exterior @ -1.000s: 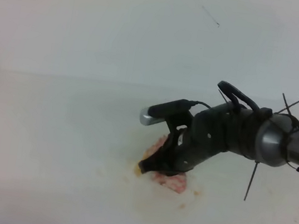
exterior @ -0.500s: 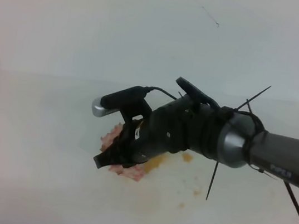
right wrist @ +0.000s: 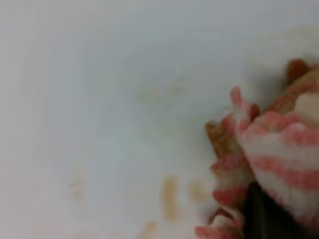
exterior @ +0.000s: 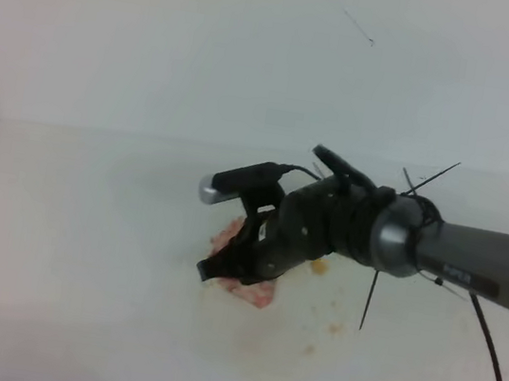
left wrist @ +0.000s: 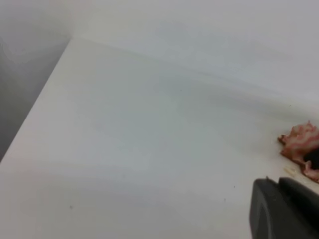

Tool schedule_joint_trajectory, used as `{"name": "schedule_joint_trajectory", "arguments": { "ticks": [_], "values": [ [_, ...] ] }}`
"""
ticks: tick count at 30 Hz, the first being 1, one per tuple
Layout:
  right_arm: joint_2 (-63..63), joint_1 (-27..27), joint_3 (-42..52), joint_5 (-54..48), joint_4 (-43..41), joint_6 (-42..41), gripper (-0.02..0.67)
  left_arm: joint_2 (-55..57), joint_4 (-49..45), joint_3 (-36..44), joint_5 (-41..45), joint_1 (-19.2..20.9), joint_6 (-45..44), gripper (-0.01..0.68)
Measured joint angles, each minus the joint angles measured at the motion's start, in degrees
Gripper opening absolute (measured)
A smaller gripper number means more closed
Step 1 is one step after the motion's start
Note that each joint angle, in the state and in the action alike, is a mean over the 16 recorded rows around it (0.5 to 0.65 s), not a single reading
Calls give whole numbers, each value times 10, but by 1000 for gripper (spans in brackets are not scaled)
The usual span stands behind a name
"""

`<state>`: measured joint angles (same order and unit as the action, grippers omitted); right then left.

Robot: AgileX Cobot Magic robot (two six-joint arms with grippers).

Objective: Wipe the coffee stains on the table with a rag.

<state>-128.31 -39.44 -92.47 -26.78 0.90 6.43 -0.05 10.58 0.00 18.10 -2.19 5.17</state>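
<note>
Lighting: even, diffuse, bright; faint shadows. Exterior high view soft, washed out. Right wrist view heavily blurred; rag [right wrist: 269,149] out of focus.

Right arm [exterior: 474,262]: grey tube, black wrist, silver-tipped camera [exterior: 236,184], black cable, zip-tie tails.

You see only scraps of the rag [exterior: 245,285] in the high view; the right gripper [exterior: 216,270] covers most of it, and its jaws sit too dark against the cloth to tell how they stand. In the right wrist view the rag [right wrist: 269,164] runs off the right edge, all blurred, with faint coffee stains [right wrist: 169,196] smeared soft on the tabletop [right wrist: 99,99]. In the left wrist view the left gripper [left wrist: 285,209] is cut by the bottom corner, its jaws unreadable.
</note>
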Motion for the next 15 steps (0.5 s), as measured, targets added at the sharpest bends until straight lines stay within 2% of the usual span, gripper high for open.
{"name": "schedule_joint_trajectory", "arguments": {
  "ticks": [15],
  "values": [
    [-2, 64, 0, -75, -26, 5, 18, 0, 0, 0, 0, 0, 0, -1]
  ]
}}
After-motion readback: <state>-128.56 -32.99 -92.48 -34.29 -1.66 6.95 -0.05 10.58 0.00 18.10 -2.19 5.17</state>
